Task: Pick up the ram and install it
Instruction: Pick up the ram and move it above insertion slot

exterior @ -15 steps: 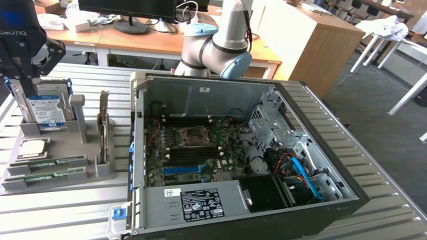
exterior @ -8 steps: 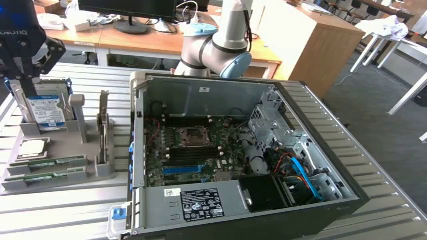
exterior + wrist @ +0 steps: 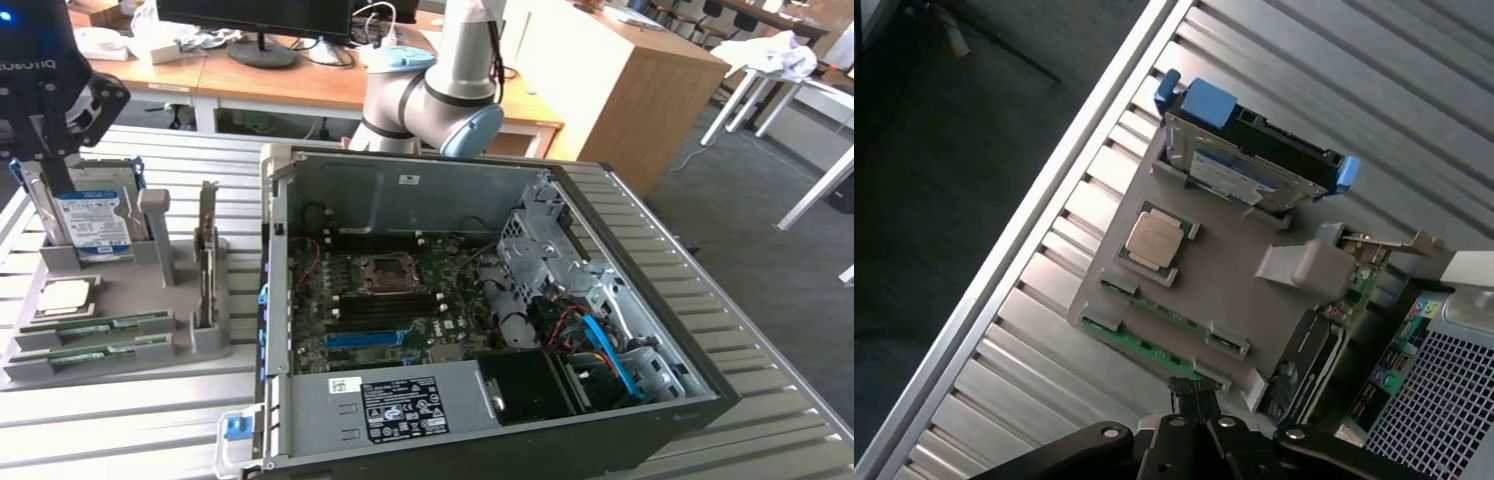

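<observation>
Slatted table (image 3: 134, 420) under everything. On it, toward the exterior view's right, an open case (image 3: 400, 195), board exposed, blue slot (image 3: 367, 338) low on the board. Behind the case, the arm (image 3: 454, 100). Just beside the case, on the exterior view's left, a grey tray (image 3: 120, 372) of parts: drive (image 3: 94, 222) upright at the back, card (image 3: 207, 255) upright on the case side, CPU (image 3: 64, 297) flat in the middle.

Gripper (image 3: 47, 172) high over the tray's far end, just above the drive. From the wrist, gripper (image 3: 1194, 395) with tips drawn together, no gap showing, nothing held.

Ram (image 3: 96, 352) flat in the tray's front cradles, one of two green sticks side by side, apart from the gripper and untouched. Seen from the wrist as a green strip, ram (image 3: 1144, 347), along the tray's edge. Not yet picked, not yet installed.

Likely trouble from here:
- Jaws this close on the way down – landing on top of a stick instead of around it, pressing it into the cradle
- Twin sticks so near each other – easy to straddle both or snag a cradle tab
- Drive right below the gripper – a knock from any careless drop
- Thin board, narrow grip – a tilted hold, then a crooked seat at the slot
</observation>
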Available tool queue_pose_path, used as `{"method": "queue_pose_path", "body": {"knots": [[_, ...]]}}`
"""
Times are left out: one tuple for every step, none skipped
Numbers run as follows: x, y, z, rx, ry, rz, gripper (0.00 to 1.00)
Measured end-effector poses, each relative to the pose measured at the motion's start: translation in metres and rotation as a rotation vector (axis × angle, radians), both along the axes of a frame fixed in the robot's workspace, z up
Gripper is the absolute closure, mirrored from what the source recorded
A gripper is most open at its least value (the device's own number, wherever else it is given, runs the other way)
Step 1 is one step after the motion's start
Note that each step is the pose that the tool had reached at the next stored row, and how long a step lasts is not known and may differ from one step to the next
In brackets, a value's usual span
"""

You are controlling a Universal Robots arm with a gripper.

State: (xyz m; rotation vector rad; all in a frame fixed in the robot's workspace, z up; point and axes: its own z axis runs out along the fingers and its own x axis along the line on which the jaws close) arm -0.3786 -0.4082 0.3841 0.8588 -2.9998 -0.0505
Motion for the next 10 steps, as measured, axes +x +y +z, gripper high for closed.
{"method": "queue_pose_path", "body": {"knots": [[0.0000,0.0000,0.0000,-0.0002,0.0000,0.018,0.90],[0.0000,0.0000,0.0000,-0.0003,0.0000,0.036,0.90],[0.0000,0.0000,0.0000,-0.0005,0.0000,0.054,0.90],[0.0000,0.0000,-0.0001,-0.0006,-0.0001,0.073,0.90],[0.0000,0.0000,-0.0001,-0.0008,0.0000,0.091,0.90],[0.0000,0.0000,-0.0001,-0.0010,-0.0001,0.109,0.90],[0.0000,0.0000,-0.0001,-0.0012,-0.0001,0.127,0.90],[0.0000,0.0000,-0.0001,-0.0013,0.0000,0.145,0.90],[0.0000,0.0000,-0.0001,-0.0015,0.0000,0.163,0.90],[0.0000,0.0000,-0.0001,-0.0018,-0.0001,0.182,0.90]]}}
